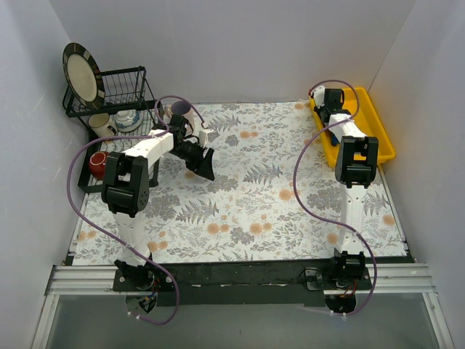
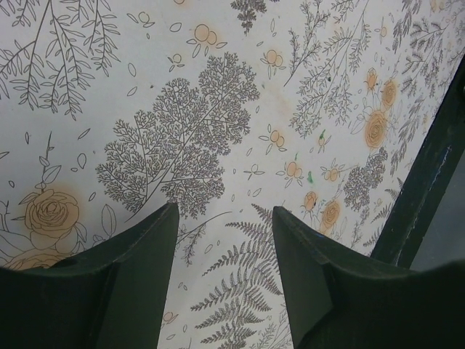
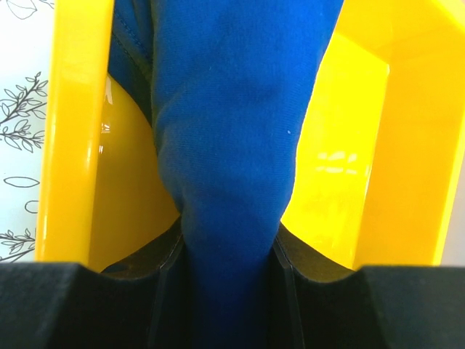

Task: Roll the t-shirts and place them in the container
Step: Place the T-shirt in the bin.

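The right gripper [image 3: 229,251] reaches into the yellow tray [image 3: 73,145], its fingers pinching a bunched fold of a blue t-shirt [image 3: 225,109] that lies inside the tray. To do this well, I judge the right gripper should open and leave the shirt in the tray. It should then move away left, empty, while the shirt stays in the tray. The left gripper [image 2: 225,233] hovers well left of the tray, fingers spread and holding nothing, over the flowered tablecloth [image 2: 182,87]. A dish rack [image 1: 120,91] with a plate [image 1: 80,73] stands far left of the tray. Plain white walls [image 1: 240,43] close the table in.
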You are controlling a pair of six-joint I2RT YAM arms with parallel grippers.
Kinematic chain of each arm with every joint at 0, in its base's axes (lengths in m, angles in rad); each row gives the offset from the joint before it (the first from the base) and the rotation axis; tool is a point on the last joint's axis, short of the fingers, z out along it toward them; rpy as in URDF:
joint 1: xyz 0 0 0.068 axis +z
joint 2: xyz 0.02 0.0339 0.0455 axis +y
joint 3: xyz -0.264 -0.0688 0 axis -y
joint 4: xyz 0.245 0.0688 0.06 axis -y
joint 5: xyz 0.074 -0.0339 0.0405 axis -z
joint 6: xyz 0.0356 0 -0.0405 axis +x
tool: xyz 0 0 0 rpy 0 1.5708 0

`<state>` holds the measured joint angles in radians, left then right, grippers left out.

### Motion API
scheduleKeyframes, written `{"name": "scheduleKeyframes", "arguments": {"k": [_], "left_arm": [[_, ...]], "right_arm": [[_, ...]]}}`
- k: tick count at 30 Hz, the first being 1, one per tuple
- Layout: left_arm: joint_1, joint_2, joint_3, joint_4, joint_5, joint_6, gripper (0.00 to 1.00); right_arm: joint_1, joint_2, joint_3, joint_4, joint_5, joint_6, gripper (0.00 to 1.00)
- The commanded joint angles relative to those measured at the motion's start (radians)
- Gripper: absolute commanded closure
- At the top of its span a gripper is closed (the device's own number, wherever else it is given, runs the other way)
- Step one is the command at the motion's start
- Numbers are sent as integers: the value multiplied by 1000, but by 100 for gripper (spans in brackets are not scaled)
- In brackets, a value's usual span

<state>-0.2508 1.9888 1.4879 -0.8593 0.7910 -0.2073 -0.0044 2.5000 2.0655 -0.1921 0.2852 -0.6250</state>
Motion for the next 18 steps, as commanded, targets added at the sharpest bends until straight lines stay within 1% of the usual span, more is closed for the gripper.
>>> {"name": "scheduleKeyframes", "arguments": {"k": [1,3,6,7,9,10,11,18], "left_arm": [[-4,1,20,16,31,2,47],[-5,2,23,14,31,3,47],[-5,2,34,16,34,2,47],[-4,2,34,17,36,2,47],[-4,2,37,20,39,0,47],[-4,2,41,22,43,2,47],[-4,4,43,23,47,0,47],[-5,-13,40,31,57,0,47]], "right_arm": [[0,-12,42,-32,-37,61,99],[1,-23,36,-50,-49,61,99],[0,-47,33,-76,-40,65,88],[0,-55,33,-89,-37,67,77],[0,-82,38,-125,-40,71,70],[0,-93,39,-139,-44,74,64],[0,-104,38,-151,-50,86,61],[0,-199,27,-286,-87,117,54]]}}
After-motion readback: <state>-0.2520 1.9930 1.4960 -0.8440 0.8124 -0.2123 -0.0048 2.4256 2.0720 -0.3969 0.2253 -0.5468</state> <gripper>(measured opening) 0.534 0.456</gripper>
